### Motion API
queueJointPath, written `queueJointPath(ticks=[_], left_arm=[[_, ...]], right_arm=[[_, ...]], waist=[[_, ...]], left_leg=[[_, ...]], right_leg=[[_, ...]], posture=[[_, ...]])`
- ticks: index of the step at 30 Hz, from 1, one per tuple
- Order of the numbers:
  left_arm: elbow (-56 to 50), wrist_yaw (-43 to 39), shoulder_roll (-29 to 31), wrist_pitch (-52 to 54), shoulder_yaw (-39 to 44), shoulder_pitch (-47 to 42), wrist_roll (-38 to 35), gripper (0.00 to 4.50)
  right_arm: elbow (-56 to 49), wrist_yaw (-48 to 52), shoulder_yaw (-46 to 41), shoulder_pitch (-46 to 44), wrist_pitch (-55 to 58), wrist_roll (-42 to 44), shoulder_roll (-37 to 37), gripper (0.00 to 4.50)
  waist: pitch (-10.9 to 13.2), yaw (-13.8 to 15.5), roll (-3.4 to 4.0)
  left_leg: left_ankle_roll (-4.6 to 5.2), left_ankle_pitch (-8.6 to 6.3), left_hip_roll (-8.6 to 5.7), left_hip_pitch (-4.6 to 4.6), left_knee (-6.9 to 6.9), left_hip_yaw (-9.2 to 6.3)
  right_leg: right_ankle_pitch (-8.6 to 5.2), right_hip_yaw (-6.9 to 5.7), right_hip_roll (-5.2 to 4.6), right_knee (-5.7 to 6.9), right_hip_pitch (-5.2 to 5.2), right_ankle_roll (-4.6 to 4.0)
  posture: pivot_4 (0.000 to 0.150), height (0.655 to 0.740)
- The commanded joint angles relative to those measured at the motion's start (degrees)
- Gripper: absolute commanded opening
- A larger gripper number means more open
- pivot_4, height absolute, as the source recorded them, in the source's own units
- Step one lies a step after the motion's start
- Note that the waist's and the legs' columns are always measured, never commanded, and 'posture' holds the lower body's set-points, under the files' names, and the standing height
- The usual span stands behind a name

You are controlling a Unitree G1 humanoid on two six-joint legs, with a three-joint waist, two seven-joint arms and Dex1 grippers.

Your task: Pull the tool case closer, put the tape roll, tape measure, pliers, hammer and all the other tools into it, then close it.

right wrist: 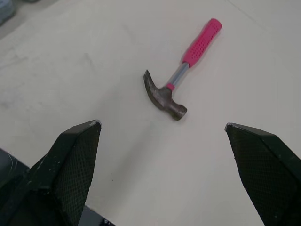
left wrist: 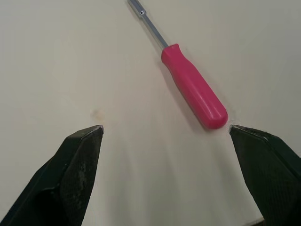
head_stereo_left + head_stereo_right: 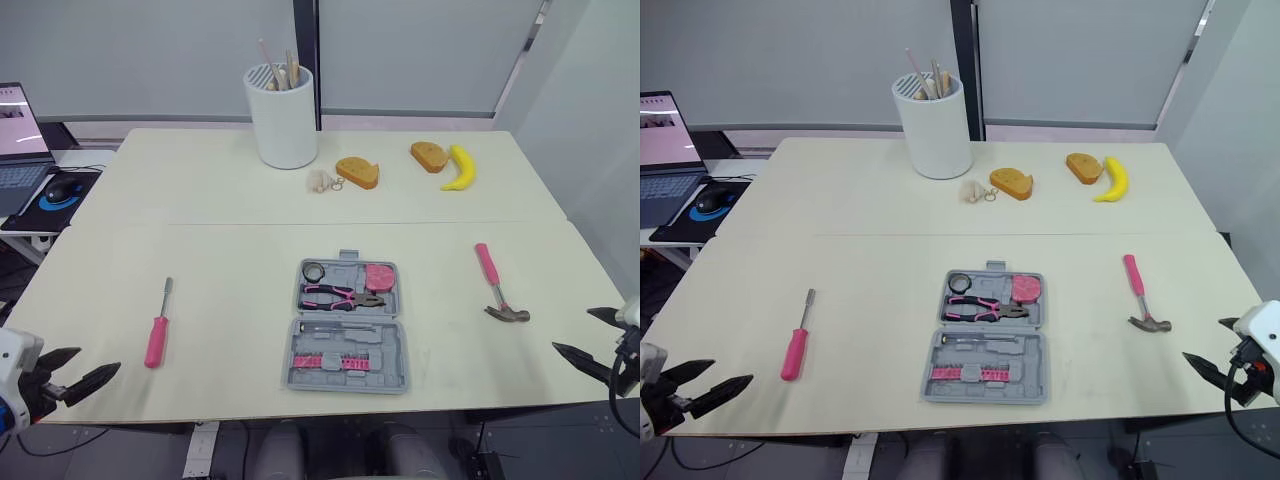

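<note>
Left jaws and right jaws both gape wide and empty, held low and pointing inward.

Pale table (image 3: 230, 250), open grey case (image 3: 347, 384) in the middle near the front, pink screwdriver (image 3: 157, 335) on the left, pink hammer (image 3: 495, 285) on the right, white pot (image 3: 283, 118), two bread bits (image 3: 358, 172) (image 3: 429, 156) and banana (image 3: 461, 168) at the back

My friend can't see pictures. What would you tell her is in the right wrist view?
A hammer with a pink handle and a dark metal head lies flat on a pale table. The right gripper points toward it, open wide and empty, with both black fingers clear of the hammer.
</note>
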Motion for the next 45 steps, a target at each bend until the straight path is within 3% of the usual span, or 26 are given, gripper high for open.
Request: queueJointPath(ticks=[1,11,18,26,33,39,42,45], left_arm=[[-2.0,-0.3,-0.5,-0.6,1.4,1.7,-1.5,4.46],[-6.6,1.9,-1.2,-1.5,1.8,2.9,-2.0,4.46],[-11.4,0.6,-1.0,-1.6,-1.9,-1.6,-2.5,4.46],[-24.6,-4.4,-0.4,-0.9,-12.4,-10.8,-4.9,4.46],[-35.0,-6.8,-0.8,6.3,-26.4,-25.9,-8.6,4.46],[-38.0,-9.8,-2.2,11.6,-36.2,-39.6,-10.9,4.46],[-38.1,-9.7,-2.9,13.2,-37.9,-42.4,-11.3,4.46],[-39.5,-9.0,-5.1,15.0,-40.6,-45.6,-11.9,4.46]], right_arm=[[0.3,0.6,-2.0,-0.1,-1.7,-0.2,-0.4,4.5],[5.6,0.7,1.8,-4.4,-3.7,-1.2,-2.2,4.5],[5.7,1.4,2.2,-5.7,-3.8,-0.4,-2.8,4.5],[1.3,-0.5,3.7,-10.9,2.4,3.0,-2.6,4.5],[-0.7,-10.4,15.4,-23.1,14.1,2.9,-0.1,4.5],[10.3,-24.3,24.8,-38.1,25.3,-1.9,7.8,4.5],[15.2,-26.2,27.0,-41.1,25.5,-3.2,9.2,4.5],[28.3,-29.6,29.4,-46.8,22.1,-5.7,12.6,4.5]], waist=[[0.0,0.0,0.01],[-0.1,0.0,-0.02],[-0.1,0.0,-0.02],[-0.1,0.0,-0.01],[-0.1,-0.1,-0.01],[0.0,-0.3,0.03],[0.0,-0.2,0.12],[0.0,-0.3,0.1]], left_leg=[[0.0,0.0,0.01,0.0,0.0,-0.01],[0.0,0.0,0.02,0.0,0.0,0.0],[0.0,0.0,0.0,0.01,0.01,0.01],[0.0,0.0,-0.01,-0.01,0.03,0.01],[-0.01,0.01,-0.05,-0.04,0.06,0.03],[-0.03,0.03,-0.05,-0.11,0.07,-0.01],[-0.03,0.03,-0.11,-0.13,0.04,0.01],[-0.03,0.03,-0.09,-0.25,0.04,0.02]], right_leg=[[0.0,-0.01,0.0,0.01,-0.01,0.0],[-0.01,-0.01,0.0,0.01,0.0,-0.04],[-0.01,-0.01,0.0,0.01,0.02,-0.02],[0.03,0.0,0.03,0.02,0.02,-0.05],[0.17,0.14,0.15,0.02,0.01,-0.11],[0.18,0.15,0.35,0.09,-0.05,-0.11],[0.18,0.19,0.52,0.08,-0.05,-0.12],[0.18,0.21,0.55,0.05,-0.18,-0.12]], posture=[[0.15,0.7303],[0.15,0.7303],[0.15,0.7303],[0.15,0.7303],[0.15,0.7303],[0.15,0.7303],[0.15,0.7303],[0.15,0.7303]])
